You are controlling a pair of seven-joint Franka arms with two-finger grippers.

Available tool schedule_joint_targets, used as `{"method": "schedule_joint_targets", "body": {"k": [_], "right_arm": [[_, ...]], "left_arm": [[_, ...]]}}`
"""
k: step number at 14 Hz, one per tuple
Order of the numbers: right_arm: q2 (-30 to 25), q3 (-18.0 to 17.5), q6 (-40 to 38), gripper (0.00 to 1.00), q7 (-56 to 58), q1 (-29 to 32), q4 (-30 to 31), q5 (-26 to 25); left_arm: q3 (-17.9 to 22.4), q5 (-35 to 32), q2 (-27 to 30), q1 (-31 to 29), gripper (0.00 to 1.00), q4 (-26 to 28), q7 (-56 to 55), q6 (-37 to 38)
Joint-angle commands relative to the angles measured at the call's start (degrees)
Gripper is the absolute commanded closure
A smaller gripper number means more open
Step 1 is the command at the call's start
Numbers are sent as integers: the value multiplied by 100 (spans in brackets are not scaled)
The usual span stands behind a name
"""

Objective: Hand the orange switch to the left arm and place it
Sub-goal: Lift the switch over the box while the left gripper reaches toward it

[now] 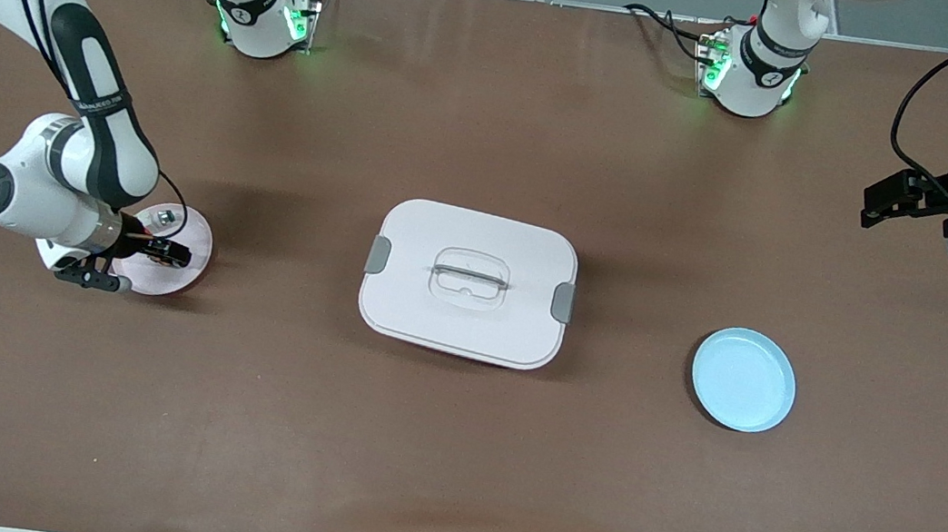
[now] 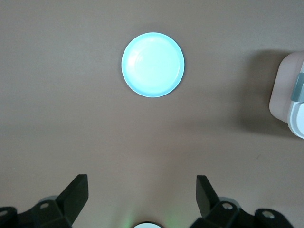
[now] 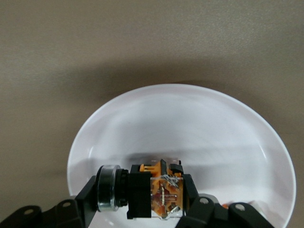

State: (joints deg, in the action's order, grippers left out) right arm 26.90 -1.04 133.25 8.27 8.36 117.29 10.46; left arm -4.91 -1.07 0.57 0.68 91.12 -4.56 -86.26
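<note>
On the pink plate (image 1: pixel 187 251), well apart from the box (image 1: pixel 468 282), the right gripper (image 1: pixel 169 252) clamped the switch (image 3: pixel 152 190); a shallow grip risked slippage. The left gripper (image 2: pixel 142 194) waited, fingers apart.

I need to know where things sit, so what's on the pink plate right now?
The orange switch, flanked by the right gripper's fingers, and a small silver-and-red item. The gripper covers part of the pink plate, so more could be hidden.

— Where do the plates lie, taking the box (image 1: pixel 468 282) as the mark?
— The first plate (image 1: pixel 199 234) lies toward the right arm's end; the second plate (image 1: pixel 743 379) lies toward the left arm's end, slightly nearer the front camera.
— The switch (image 3: pixel 152 192)?
— Over the first plate, between the right gripper's (image 1: pixel 175 254) fingers.
</note>
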Motion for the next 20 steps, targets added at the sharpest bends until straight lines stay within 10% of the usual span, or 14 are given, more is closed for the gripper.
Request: {"method": "schedule_joint_targets", "body": {"k": [1,10,20], "right_arm": [[-141,-45,-788,100,-324,43,-451,114],[-502,-63,-2916,100,-3144,-730,-1699,1140],[-449,-63,-3103,100,-6221,-1960,-2922,2459]], "left_arm": [[-2,45,-13,11,0,-33,104,-4],[-432,614,93,2,0,-130,-19,-171],[-1424,2310,14,46,0,-104,-1916,-1373]]}}
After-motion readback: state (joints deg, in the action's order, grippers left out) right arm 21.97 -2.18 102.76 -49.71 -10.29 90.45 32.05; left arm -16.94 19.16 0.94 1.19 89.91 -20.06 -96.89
